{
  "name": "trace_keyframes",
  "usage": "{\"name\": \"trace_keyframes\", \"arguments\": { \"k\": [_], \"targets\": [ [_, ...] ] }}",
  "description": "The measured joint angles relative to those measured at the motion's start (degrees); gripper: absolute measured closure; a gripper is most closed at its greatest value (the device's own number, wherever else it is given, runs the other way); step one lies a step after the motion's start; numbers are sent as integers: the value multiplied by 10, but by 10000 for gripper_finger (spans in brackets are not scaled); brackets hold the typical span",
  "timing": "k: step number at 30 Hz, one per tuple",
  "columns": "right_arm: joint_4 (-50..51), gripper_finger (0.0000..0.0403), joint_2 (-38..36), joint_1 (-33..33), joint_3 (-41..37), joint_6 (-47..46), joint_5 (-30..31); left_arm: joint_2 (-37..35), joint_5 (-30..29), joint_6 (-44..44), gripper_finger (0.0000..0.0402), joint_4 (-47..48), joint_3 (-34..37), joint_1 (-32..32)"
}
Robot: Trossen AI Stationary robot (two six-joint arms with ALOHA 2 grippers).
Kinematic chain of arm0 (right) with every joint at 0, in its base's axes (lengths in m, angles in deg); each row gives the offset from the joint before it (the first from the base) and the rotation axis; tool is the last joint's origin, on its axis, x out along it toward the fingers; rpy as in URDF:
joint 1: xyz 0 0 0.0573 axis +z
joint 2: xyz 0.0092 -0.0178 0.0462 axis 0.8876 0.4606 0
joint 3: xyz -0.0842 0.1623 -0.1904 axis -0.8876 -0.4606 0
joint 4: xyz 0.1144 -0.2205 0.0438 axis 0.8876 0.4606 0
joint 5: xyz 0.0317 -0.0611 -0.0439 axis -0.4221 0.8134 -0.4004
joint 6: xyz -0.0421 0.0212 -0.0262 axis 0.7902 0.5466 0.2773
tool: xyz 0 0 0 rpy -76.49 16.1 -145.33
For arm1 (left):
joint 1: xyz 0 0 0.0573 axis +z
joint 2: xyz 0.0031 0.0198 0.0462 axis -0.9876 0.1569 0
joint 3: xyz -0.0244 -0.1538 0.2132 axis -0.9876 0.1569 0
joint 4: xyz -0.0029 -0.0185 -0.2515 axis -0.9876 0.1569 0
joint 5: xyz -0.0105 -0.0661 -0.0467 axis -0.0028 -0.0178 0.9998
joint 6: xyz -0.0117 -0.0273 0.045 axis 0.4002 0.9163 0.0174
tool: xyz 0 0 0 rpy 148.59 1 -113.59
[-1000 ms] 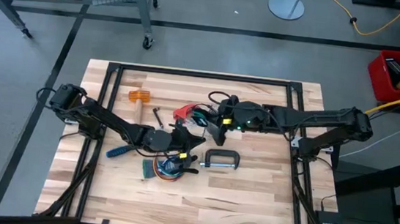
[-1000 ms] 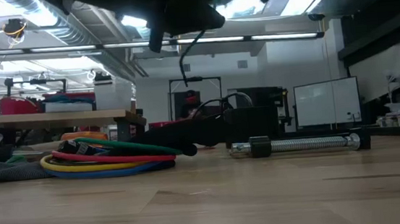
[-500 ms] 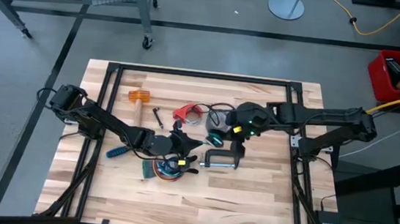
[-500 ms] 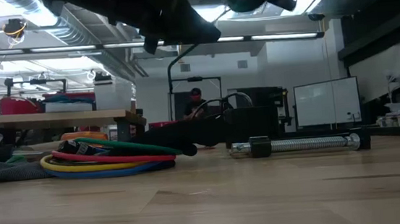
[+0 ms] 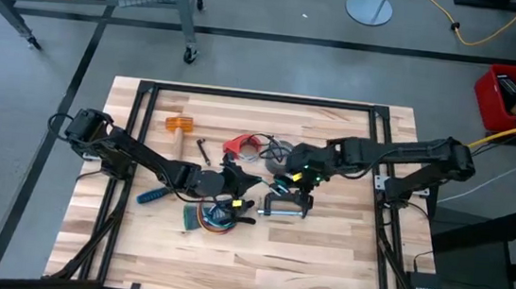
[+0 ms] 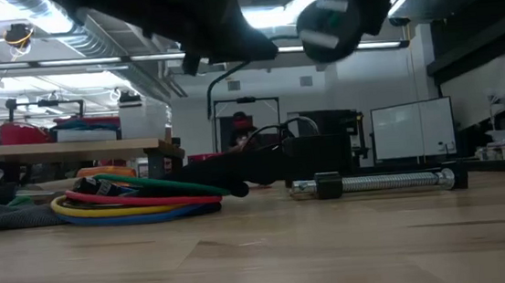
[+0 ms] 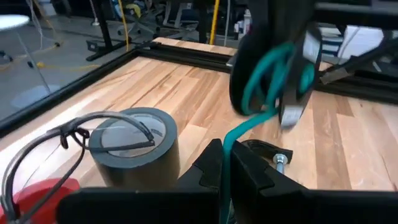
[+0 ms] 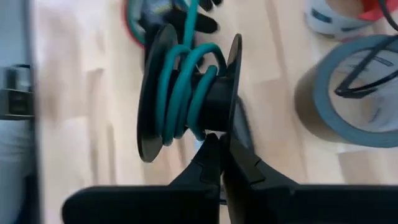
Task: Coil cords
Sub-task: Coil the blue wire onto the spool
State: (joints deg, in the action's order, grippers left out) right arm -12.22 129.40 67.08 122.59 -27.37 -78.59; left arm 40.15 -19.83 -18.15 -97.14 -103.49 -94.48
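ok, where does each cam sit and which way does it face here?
High: overhead, straight down on the table; both arms show.
Low: tabletop height, level across the coiled cords and clamp; arms overhead.
Left wrist: past the shut left gripper at the tape roll.
Right wrist: past the shut right gripper holding the black spool.
Shared: both wrist views show the spool's teal cord.

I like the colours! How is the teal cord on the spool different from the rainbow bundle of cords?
The teal cord is one colour; the multicoloured bundle shows yellow, red, blue and green. The teal cord is wound on a black spool; the bundle has none. The right gripper holds the teal cord's spool up in the air; the bundle lies on the table. Both are looped.
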Motion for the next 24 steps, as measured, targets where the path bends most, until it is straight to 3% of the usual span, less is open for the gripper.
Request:
{"name": "trace_keyframes", "arguments": {
  "k": [9, 24],
  "targets": [
    [-9, 401, 68, 8, -1, -22, 113, 0, 42, 95, 396, 7, 0, 4],
    [-4, 401, 77, 8, -3, -24, 121, 0, 77, 16, 364, 40, 0, -8]
  ]
}}
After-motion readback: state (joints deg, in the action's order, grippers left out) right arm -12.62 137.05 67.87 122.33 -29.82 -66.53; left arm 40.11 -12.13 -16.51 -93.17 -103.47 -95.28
